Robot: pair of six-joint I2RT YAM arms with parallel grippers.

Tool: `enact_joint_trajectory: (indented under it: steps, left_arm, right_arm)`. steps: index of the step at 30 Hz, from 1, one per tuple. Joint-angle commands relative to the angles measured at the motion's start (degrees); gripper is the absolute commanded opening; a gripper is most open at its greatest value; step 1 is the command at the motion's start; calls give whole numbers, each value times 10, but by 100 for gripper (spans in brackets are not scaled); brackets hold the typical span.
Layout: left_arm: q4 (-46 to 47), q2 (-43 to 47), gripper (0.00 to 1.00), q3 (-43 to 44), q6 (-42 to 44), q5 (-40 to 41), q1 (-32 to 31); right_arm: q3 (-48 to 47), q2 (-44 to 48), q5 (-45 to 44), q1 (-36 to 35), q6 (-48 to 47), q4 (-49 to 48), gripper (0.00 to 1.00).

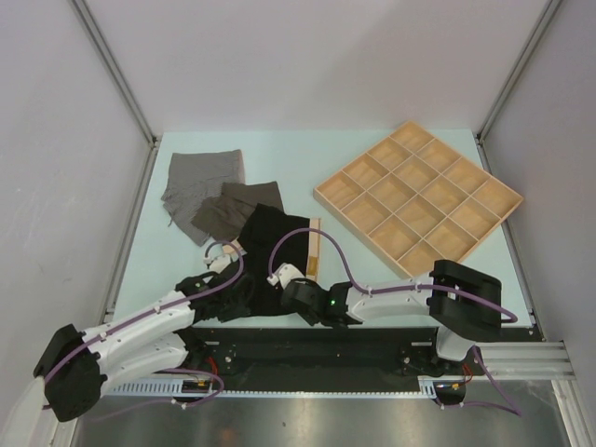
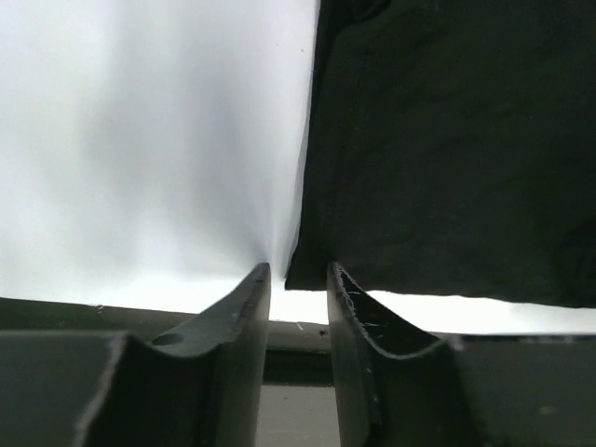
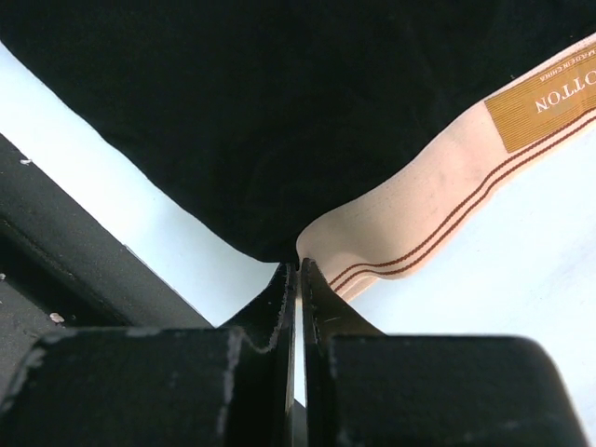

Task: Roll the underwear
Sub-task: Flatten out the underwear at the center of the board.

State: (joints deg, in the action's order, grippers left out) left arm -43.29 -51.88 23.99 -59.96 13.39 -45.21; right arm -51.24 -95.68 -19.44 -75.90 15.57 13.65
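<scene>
Right tool (image 3: 299, 268) closed, pinching black briefs (image 1: 270, 247) at near edge, beside beige waistband (image 3: 419, 223). Left tool (image 2: 298, 275) at black briefs' near-left corner, jaws narrowly apart. Brown briefs (image 1: 237, 209) touching black briefs' far-left side. Grey briefs (image 1: 200, 177) farther left. Tray (image 1: 358, 233) right of black briefs, apart, on counter (image 1: 168, 251).

The black briefs (image 1: 270, 244) are soft matt cloth, their beige waistband (image 3: 438, 200) a smooth woven band. The compartmented tray (image 1: 417, 197) is pale bare wood on a smooth matt tabletop (image 1: 168, 251). The right pincer (image 3: 299, 268) looks like scuffed black plastic.
</scene>
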Motion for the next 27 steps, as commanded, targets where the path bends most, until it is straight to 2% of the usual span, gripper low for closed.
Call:
enact_joint_trajectory:
  steps: [1, 7, 10, 11, 18, 27]
  left_arm:
    - [10, -9, 34, -13, -25, 9, -8]
    - [42, -21, 29, -24, -25, -2, -13]
    - [62, -31, 4, -38, -30, -14, -20]
    - [64, -33, 0, -38, -31, -13, -20]
    - [-12, 50, 0, 11, -36, 19, -22]
    - [-70, 105, 0, 74, -12, -16, -30]
  right_arm:
    - [13, 8, 22, -7, 18, 9, 0]
    - [19, 17, 23, -7, 25, 8, 0]
    - [22, 28, 22, -7, 28, 13, 0]
    - [24, 31, 23, -7, 27, 13, 0]
    - [15, 73, 44, -15, 23, 73, 0]
    - [-25, 131, 72, -51, 45, 182, 0]
